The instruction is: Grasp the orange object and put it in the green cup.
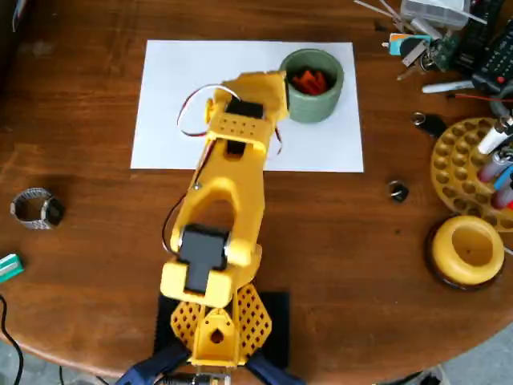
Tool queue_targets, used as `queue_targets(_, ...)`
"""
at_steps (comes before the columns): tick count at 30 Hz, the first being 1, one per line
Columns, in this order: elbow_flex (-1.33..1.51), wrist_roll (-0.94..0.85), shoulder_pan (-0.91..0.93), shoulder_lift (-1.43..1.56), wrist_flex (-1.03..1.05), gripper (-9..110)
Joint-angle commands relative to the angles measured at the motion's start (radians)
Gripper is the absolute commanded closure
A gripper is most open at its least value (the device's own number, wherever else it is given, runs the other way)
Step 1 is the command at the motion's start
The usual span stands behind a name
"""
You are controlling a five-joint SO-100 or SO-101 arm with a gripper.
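Just right of the pincer (282, 95), whose jaw state cannot be told from overhead, the orange object (311, 80) lies inside the green cup (312, 106), so placement looks done.

Round brown wooden table (96, 265) with a white paper sheet (168, 88) on it

Taking the sheet as landmark: the green cup (314, 108) stands on its upper-right corner; a wristwatch (36, 208) lies well to its lower left, a yellow round holder (467, 250) and a yellow perforated tray (457, 164) well right.
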Motion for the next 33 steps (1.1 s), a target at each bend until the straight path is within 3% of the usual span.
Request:
queue_targets(1,0.133,0.026,-0.012,0.149,0.031,102)
queue_targets(14,0.577,0.023,0.002,0.727,0.403,102)
queue_targets(20,0.676,-0.034,-0.003,1.135,0.746,102)
queue_targets(33,0.676,-1.097,-0.003,1.135,0.601,102)
